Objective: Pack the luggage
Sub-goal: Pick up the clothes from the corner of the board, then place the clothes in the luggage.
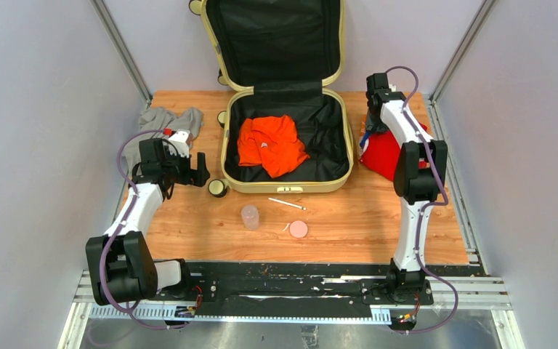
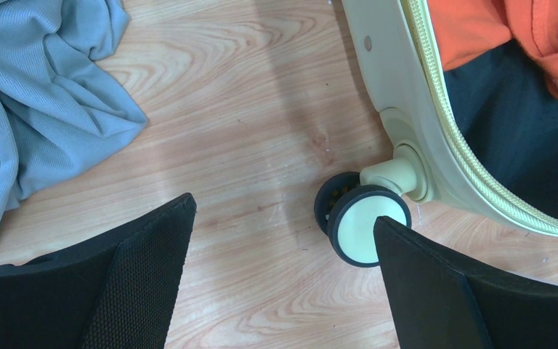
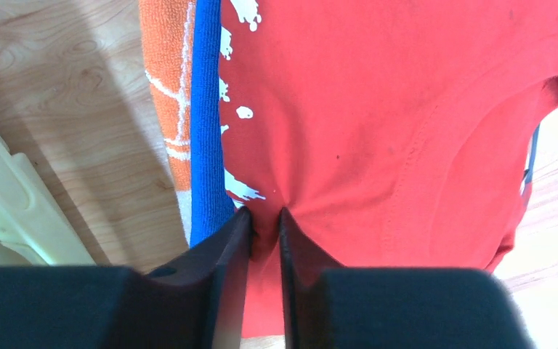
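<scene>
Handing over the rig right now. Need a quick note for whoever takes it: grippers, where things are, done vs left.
Left gripper: open, empty, over bare table between the grey garment and a luggage wheel.
Right gripper: shut on a fold of the red shirt, to the right of the luggage.
Luggage: open, lid up, orange garment inside.
Done: orange garment packed.
Left: red shirt, grey garment; clear cup, pink lid and white stick lie on the table in front of the luggage.
</scene>
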Robot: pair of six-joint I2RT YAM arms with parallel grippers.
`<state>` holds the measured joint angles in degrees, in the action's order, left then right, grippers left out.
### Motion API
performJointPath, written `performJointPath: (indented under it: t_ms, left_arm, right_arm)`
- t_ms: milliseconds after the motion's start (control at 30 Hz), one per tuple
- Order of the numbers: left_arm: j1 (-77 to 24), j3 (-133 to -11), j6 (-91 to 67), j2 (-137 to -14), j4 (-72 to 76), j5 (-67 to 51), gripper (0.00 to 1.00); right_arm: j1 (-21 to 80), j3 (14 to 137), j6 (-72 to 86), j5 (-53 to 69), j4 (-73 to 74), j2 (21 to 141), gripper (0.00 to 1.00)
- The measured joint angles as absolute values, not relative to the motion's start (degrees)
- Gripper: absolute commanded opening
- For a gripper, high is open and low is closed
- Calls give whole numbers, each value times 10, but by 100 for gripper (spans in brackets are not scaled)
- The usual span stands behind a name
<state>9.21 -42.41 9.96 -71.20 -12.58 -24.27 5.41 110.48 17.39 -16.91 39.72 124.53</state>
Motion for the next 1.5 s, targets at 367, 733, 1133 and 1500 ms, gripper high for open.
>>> performJointPath:
  t_ms: [367,733,1133,1500]
  left_arm:
    - [92,-424,104,-710,-126,-243,100]
    - [92,-424,108,-706,-133,-243,100]
    - [92,-424,122,-699,-149,-237,100]
    - [92,-426,123,-697,-160,-232,100]
  right_arm:
    - [22,1079,179,-96,401,1199,0]
    - [-51,997,175,53,387,1053,0]
    - [-50,946,176,193,373,971,0]
    - [68,992,218,300,333,961,0]
